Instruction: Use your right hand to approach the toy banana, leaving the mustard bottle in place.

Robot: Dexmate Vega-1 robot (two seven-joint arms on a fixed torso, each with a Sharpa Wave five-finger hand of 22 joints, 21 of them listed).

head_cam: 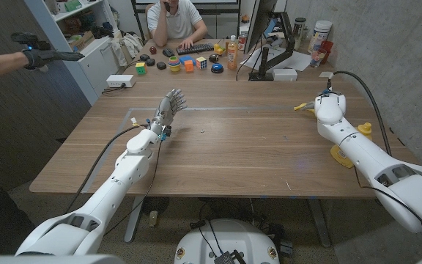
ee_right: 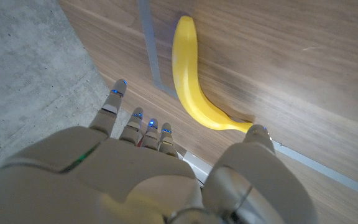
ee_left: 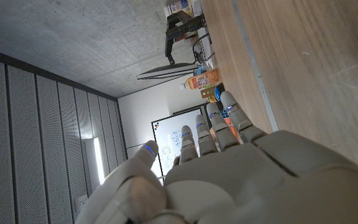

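Note:
The yellow toy banana (ee_right: 188,81) lies on the wooden table beside a strip of grey tape; in the head view its tip (head_cam: 302,107) peeks out just left of my right hand (head_cam: 327,107). That hand (ee_right: 166,174) hovers close over the banana with fingers apart and nothing held; its thumb tip (ee_right: 258,133) is at the banana's stem end. The yellow mustard bottle (head_cam: 364,131) sits near the table's right edge, partly hidden behind my right forearm. My left hand (head_cam: 168,108) is raised at the left-centre of the table, fingers (ee_left: 229,115) stretched out, holding nothing.
A person sits behind the far edge at a keyboard (head_cam: 196,48), with small toys (head_cam: 185,64), bottles (head_cam: 231,53) and a black monitor stand (head_cam: 269,62). A white box (head_cam: 119,81) sits at the far left. A person's gloved arm (head_cam: 28,57) reaches in at the left.

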